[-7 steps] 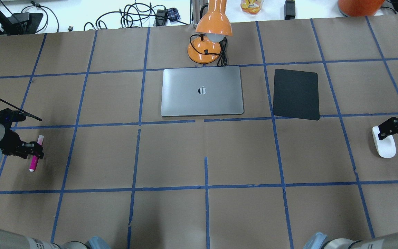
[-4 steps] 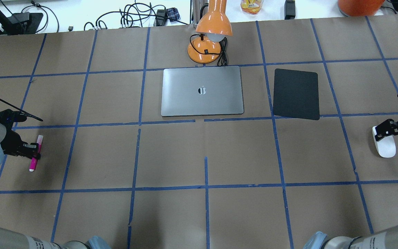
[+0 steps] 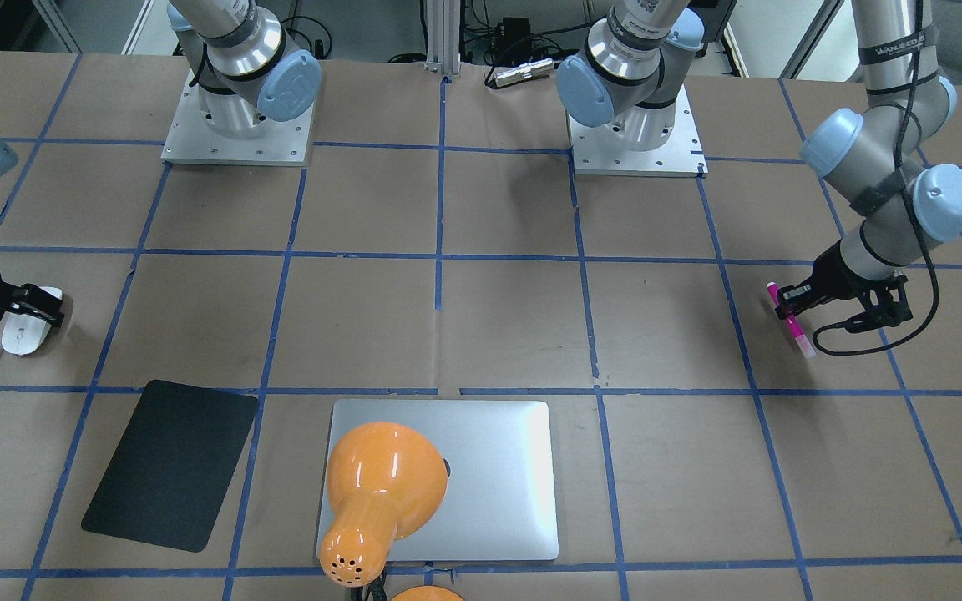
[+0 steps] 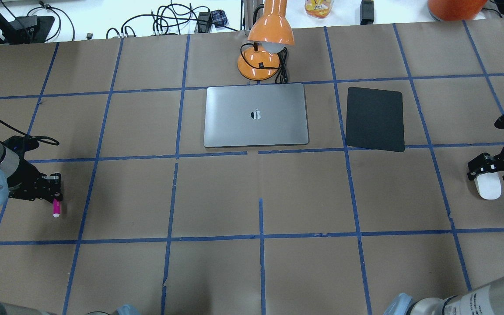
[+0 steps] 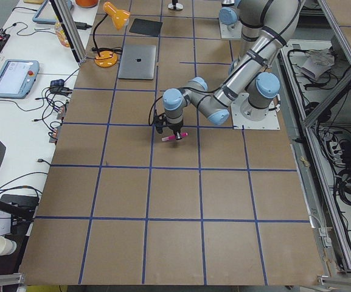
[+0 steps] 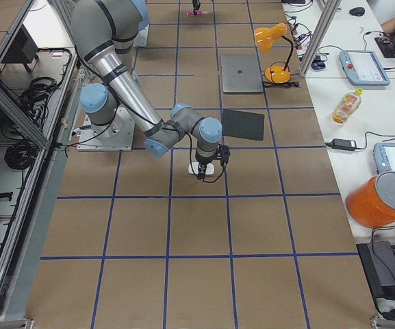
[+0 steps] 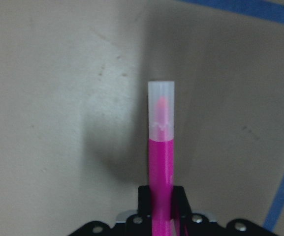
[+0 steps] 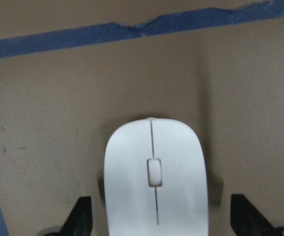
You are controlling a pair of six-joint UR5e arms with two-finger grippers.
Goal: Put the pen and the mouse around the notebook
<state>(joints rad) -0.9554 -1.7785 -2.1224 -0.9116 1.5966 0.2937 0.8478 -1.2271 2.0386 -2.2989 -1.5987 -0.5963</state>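
The pink pen [image 4: 56, 209] is clamped in my left gripper [image 4: 54, 190], which is shut on it at the table's far left. In the left wrist view the pen [image 7: 161, 147] sticks out from between the fingers, pale cap end forward, casting a shadow on the paper. The white mouse [image 4: 488, 188] lies flat at the far right. My right gripper [image 4: 489, 169] straddles its far end, open. In the right wrist view both fingers [image 8: 80, 219] stand clear of the sides of the mouse [image 8: 154, 177]. The silver-grey notebook [image 4: 256, 116] lies closed at centre back.
An orange desk lamp [image 4: 263, 57] stands just behind the notebook, its head over it in the front view [image 3: 381, 484]. A thin black pad [image 4: 375, 119] lies to the notebook's right. Brown paper with blue tape lines covers the table.
My left gripper has shut on the pen and carried it slightly right; less of the pen shows past the fingers. My right gripper has come down over the mouse.
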